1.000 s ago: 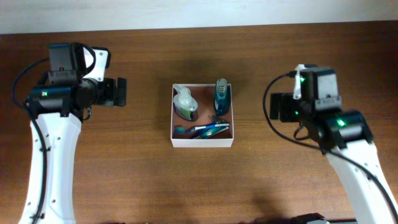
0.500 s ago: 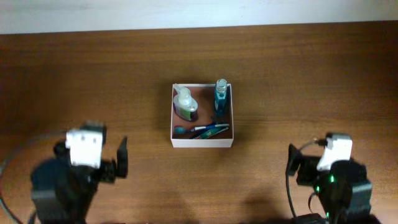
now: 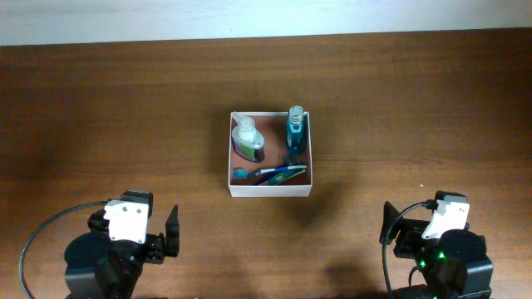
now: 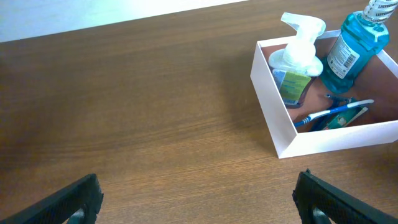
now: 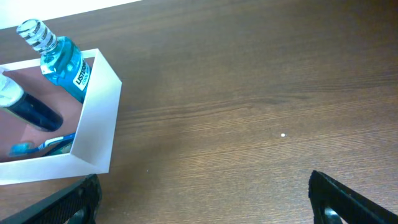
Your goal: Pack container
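Note:
The container (image 3: 269,190) is a shallow white-walled box with a reddish-brown inside, at the table's middle. It holds a pump soap bottle (image 3: 247,139), a blue mouthwash bottle (image 3: 295,129) and a blue toothbrush (image 3: 268,174). It also shows in the left wrist view (image 4: 271,106) and the right wrist view (image 5: 99,121), with the blue bottle (image 5: 65,59) leaning on its wall. My left gripper (image 4: 199,199) is open and empty near the front left edge. My right gripper (image 5: 205,199) is open and empty near the front right edge. Both are well away from the container.
Bare brown wooden tabletop (image 3: 399,108) lies all around the container. A pale wall strip (image 3: 266,17) runs along the table's far edge. Both arm bases sit at the front corners.
Both arms have pulled back from beside the container toward the table's front edge. The container and its contents have not moved.

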`<control>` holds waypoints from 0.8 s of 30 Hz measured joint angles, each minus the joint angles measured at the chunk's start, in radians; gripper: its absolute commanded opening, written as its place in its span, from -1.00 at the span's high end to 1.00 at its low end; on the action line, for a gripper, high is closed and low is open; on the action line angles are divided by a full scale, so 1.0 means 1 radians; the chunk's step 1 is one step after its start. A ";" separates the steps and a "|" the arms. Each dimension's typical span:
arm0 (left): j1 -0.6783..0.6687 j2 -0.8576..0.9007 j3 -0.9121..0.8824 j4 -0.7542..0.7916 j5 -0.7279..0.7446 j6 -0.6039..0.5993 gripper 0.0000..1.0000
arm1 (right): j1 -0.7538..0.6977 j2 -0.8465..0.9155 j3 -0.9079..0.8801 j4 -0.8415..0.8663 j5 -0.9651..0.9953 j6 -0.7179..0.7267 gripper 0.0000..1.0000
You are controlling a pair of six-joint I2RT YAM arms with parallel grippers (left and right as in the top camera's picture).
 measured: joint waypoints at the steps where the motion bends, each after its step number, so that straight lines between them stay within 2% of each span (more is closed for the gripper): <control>1: 0.000 0.000 0.000 0.000 0.000 0.000 -0.99 | 0.000 0.000 0.000 0.000 0.000 0.001 -0.97; 16: 0.000 0.000 0.000 -0.003 0.000 0.000 -0.99 | 0.000 -0.004 -0.003 -0.003 0.002 0.000 -0.97; 19: 0.000 0.000 0.000 -0.004 0.000 0.000 -0.99 | 0.000 -0.054 -0.059 0.067 -0.002 -0.034 -0.97; 20: 0.000 0.000 0.000 -0.003 0.000 0.000 -0.99 | 0.000 -0.113 -0.133 0.173 -0.024 -0.069 -0.97; 24: 0.000 0.000 -0.001 -0.003 0.000 0.000 -0.99 | 0.000 -0.241 -0.281 0.327 -0.065 -0.118 -0.97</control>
